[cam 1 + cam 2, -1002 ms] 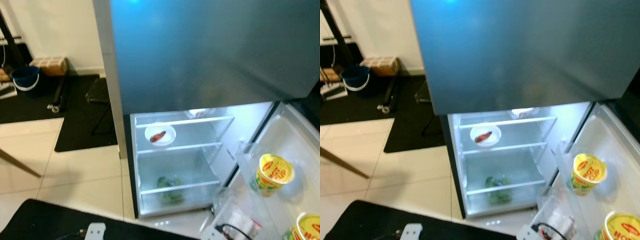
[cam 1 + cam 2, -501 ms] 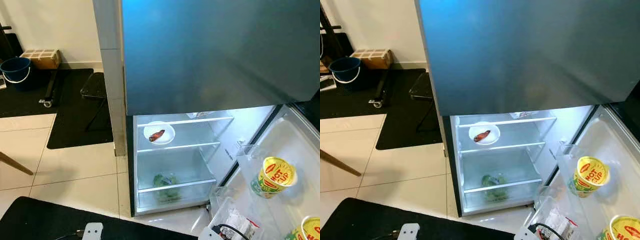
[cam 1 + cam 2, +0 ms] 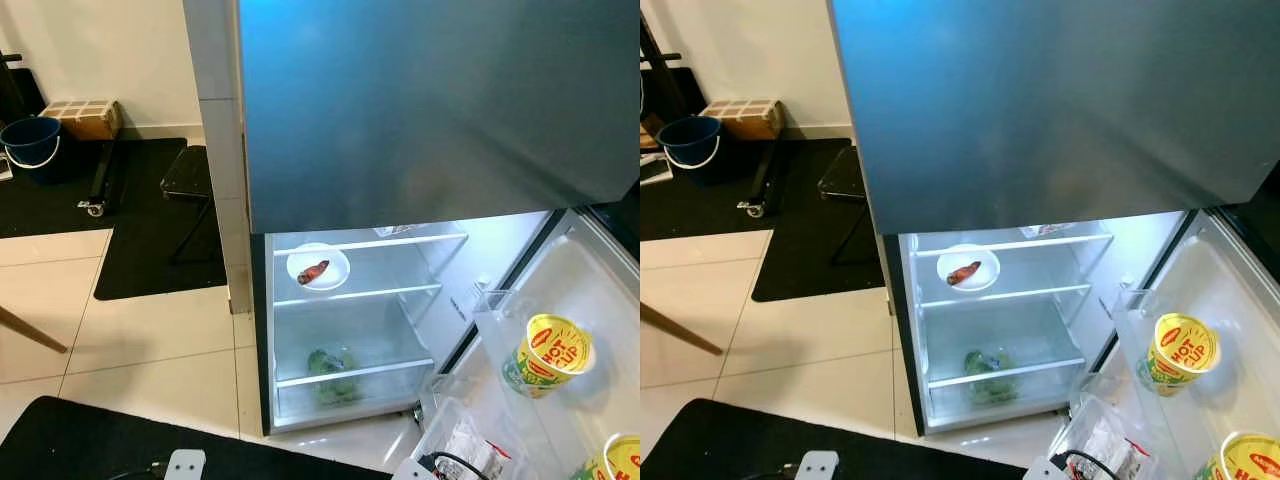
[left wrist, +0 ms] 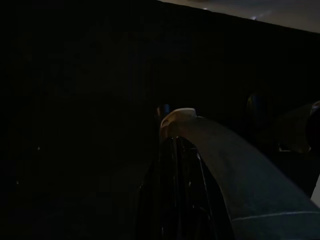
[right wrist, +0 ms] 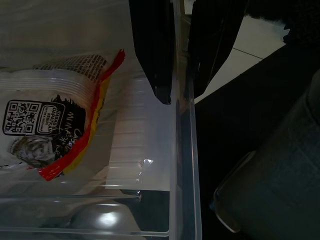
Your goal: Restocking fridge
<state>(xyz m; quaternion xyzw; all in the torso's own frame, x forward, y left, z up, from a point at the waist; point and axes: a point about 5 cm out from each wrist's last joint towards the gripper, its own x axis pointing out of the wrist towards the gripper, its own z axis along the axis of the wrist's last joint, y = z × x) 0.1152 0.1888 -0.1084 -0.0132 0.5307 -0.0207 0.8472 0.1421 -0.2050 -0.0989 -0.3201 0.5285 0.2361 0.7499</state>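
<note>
**Bin wall pinched, fridge standing open**

The right gripper (image 5: 175, 97) has its two black fingers drawn together on the thin wall of a clear plastic bin (image 5: 185, 190), one finger inside and one outside. A noodle packet (image 5: 55, 122) lies in the bin, just beside the inner finger. Near the robot's right, the fridge door (image 3: 600, 290) hangs open with two yellow cups (image 3: 545, 355) in its racks. Farther in, a plate (image 3: 318, 268) sits on the upper shelf and greens (image 3: 330, 365) lie in the lower drawer.

To do this well, I'd judge the bin should travel level, the grip kept low on the wall, so nothing tips out.

The left gripper (image 4: 177, 150) sits in darkness; I cannot tell how its fingers stand.

Against half a second ago, the view has barely shifted, and the shelves' contents lie as they did.
</note>
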